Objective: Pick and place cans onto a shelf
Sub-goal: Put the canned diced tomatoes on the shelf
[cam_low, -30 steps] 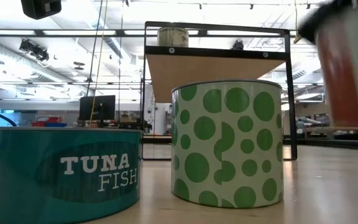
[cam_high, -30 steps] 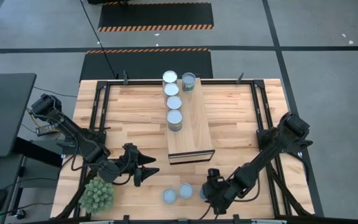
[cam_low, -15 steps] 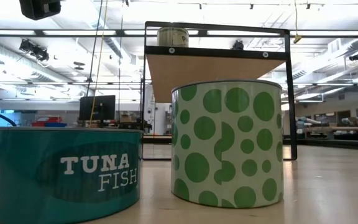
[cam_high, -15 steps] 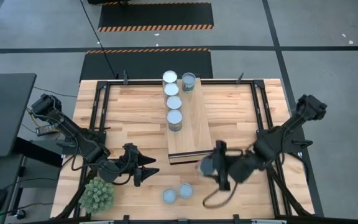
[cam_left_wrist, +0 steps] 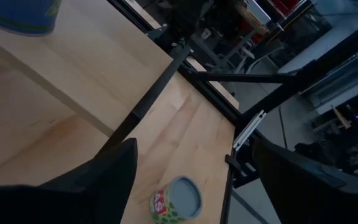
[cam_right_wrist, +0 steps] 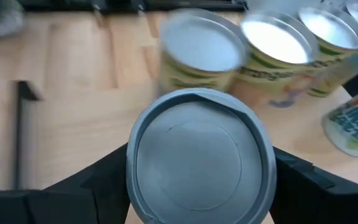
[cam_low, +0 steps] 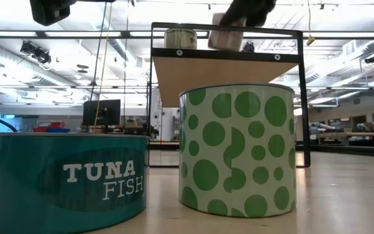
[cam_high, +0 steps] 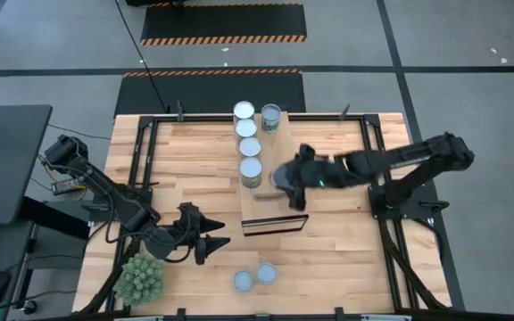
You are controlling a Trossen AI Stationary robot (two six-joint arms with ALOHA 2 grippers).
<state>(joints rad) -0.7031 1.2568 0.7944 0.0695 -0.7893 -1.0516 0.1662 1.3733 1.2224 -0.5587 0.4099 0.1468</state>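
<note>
Right end effector (cam_high: 284, 178) is over the shelf (cam_high: 279, 192), its fingers pinching a grey-topped can (cam_right_wrist: 201, 162) from both sides. In the high view the carried can sits just at 3 o'clock of the nearest can in the shelf row. In the low view it hangs above the shelf top, blurred; contact with the plank cannot be judged.

Four cans stand in a row (cam_high: 248, 143) along the 9 o'clock edge of the shelf, running toward 12 o'clock. A fifth can (cam_high: 271, 117) stands at the 12 o'clock end, beside the row's far can.

Two cans remain on the tabletop (cam_high: 346, 259), at 6 o'clock of the shelf: one (cam_high: 244, 282) beside the other (cam_high: 267, 273), close but apart. In the low view these read as a teal tuna can (cam_low: 67, 179) and a green-dotted can (cam_low: 237, 149).

Left end effector (cam_high: 211, 242) is held high over the tabletop at 7 o'clock of the shelf, fingers spread and holding nothing. A spiky green plant ball (cam_high: 140, 280) lies at its 8 o'clock, near the tabletop corner.
</note>
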